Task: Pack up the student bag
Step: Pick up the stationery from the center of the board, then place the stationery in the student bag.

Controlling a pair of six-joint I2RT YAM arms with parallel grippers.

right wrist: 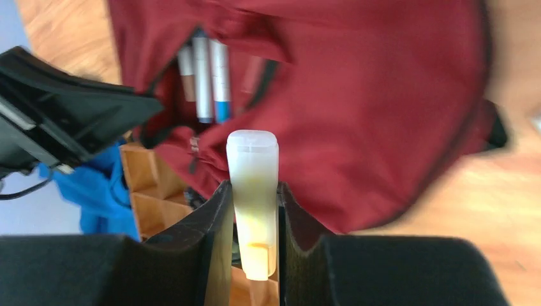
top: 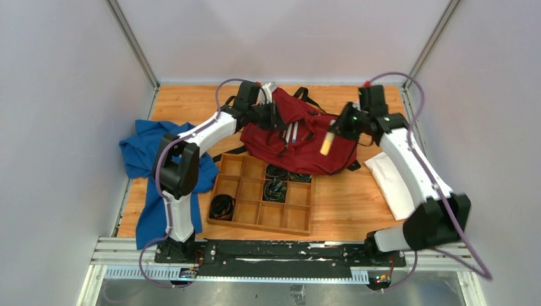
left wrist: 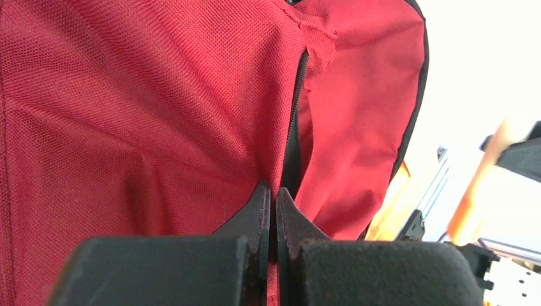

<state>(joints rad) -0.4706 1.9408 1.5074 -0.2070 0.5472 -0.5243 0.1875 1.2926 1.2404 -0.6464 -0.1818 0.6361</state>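
Dk red bag (top: 307,122), blue cloth (top: 140,156)

**Work cell seen from above.** The counter (top: 344,197) is a board of warm orange-brown wood grain and serves as the base of the enclosure. Beyond its far edge rises the back wall (top: 281,38), plain, matte and pale lavender-grey. The left wall (top: 57,127) and the right wall (top: 494,127), of the same finish, close off its two sides. A slanted metal post meets the counter at each far corner, the left post (top: 134,44) and the right post (top: 432,44). A slotted aluminium rail (top: 118,254) runs along the counter's near edge, with a grey metal surface (top: 255,292) below it. The light is even and diffuse, and shadows on the counter are soft.
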